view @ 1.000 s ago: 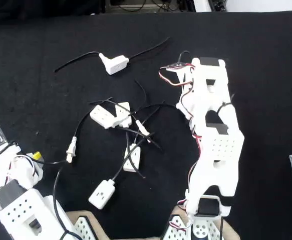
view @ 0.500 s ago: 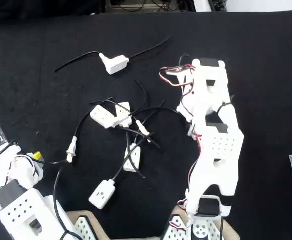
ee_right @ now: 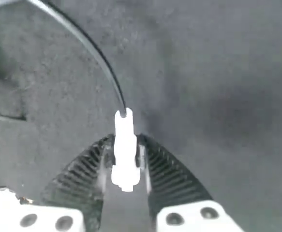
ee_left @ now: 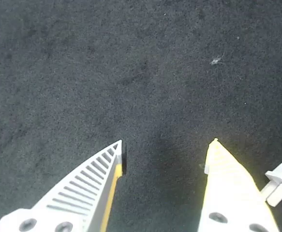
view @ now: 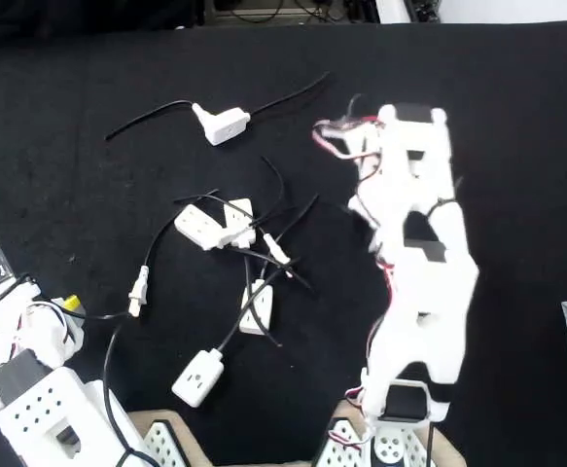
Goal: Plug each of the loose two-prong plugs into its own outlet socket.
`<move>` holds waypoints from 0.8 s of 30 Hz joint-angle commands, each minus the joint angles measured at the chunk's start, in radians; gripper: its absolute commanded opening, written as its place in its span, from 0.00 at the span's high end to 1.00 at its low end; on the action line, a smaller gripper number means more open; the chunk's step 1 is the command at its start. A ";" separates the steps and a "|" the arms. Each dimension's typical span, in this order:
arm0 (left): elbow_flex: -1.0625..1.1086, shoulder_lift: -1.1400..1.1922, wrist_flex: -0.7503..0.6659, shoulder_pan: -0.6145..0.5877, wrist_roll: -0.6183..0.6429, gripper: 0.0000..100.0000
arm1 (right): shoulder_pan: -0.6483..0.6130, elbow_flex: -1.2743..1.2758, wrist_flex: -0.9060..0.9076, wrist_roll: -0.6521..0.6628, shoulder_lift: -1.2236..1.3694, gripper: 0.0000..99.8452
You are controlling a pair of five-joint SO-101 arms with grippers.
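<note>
- Grip check: right gripper [ee_right: 125, 162] pinches the white plug [ee_right: 125, 145] by its body, with its cord [ee_right: 87, 48] trailing over the black cloth [ee_right: 218, 72].
- Alignment, as I judge it: square the prongs to 1 free outlet, perhaps the nearest socket [view: 197, 377], before pushing.
- Support: left gripper [ee_left: 165, 154], jaws spread above the cloth, could steady that socket.
</note>
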 commanded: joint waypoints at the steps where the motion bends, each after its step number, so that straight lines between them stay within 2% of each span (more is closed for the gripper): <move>1: -0.007 -0.008 -0.020 0.002 0.003 0.72 | 0.029 0.064 0.040 0.015 -0.285 0.99; 7: -0.036 -0.008 -0.015 0.028 0.009 0.72 | 0.026 0.213 0.037 0.014 -0.618 0.99; 14: -0.151 -0.009 -0.011 0.090 0.011 0.73 | 0.023 0.377 -0.038 -0.157 -0.900 0.99; 18: -0.266 -0.009 0.043 0.157 0.089 0.73 | -0.028 0.498 -0.032 -0.178 -1.049 0.99; 24: -0.418 -0.009 0.147 0.348 0.166 0.73 | -0.167 0.628 -0.064 -0.344 -1.310 0.99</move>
